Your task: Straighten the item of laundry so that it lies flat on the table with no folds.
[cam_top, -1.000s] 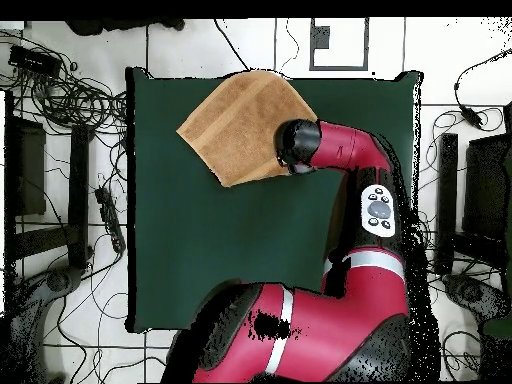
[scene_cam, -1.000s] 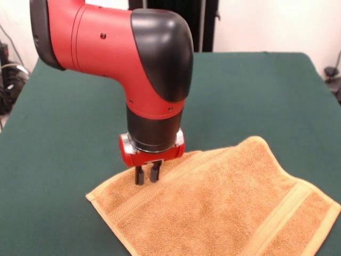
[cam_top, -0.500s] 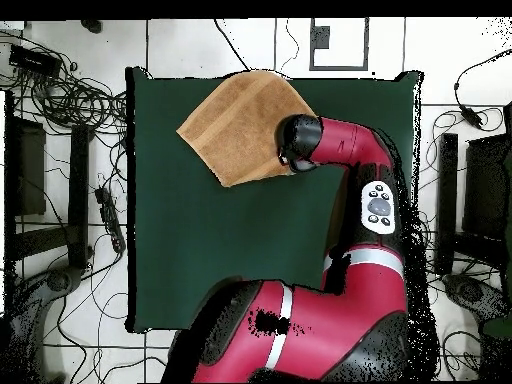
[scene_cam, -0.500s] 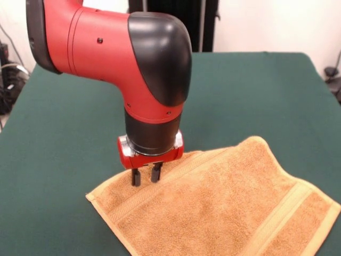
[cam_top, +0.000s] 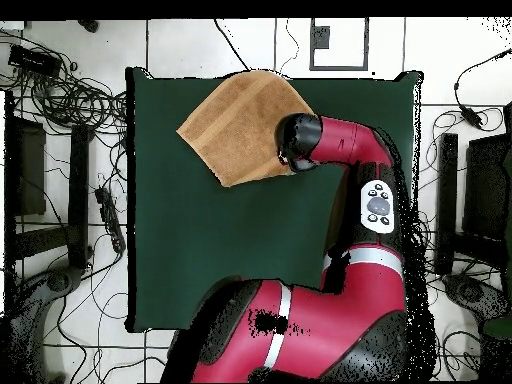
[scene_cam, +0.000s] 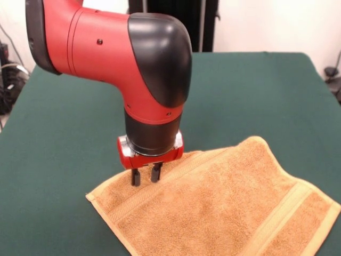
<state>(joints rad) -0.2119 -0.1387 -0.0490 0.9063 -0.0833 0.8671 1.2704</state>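
The towel is lying near one edge of the green desk, spread out at a slant so that no side runs square with the desk's edges. In the front view it is filling the lower right, with one corner pointing to the lower left and its near part running off the bottom of the picture. A paler woven band is crossing it close to the claw, and a second band is showing near its right end.

The claw is pointing straight down from the red and black arm, and its two dark fingers are standing narrowly apart with a small gap between them. Their tips are sitting at or just above the cloth, right beside the far hem and the band; whether they are pinching any fabric cannot be told.

The relation that matters is this: nearly all of the towel is lying to the right of the claw and toward the camera, with its long axis running from the left corner out to the right end. In the overhead view, the towel is appearing as a kite-like shape rather than a clean rectangle, which suggests part of it may be folded under. Any coming pull would probably need to run outward, away from the bulk of the cloth.
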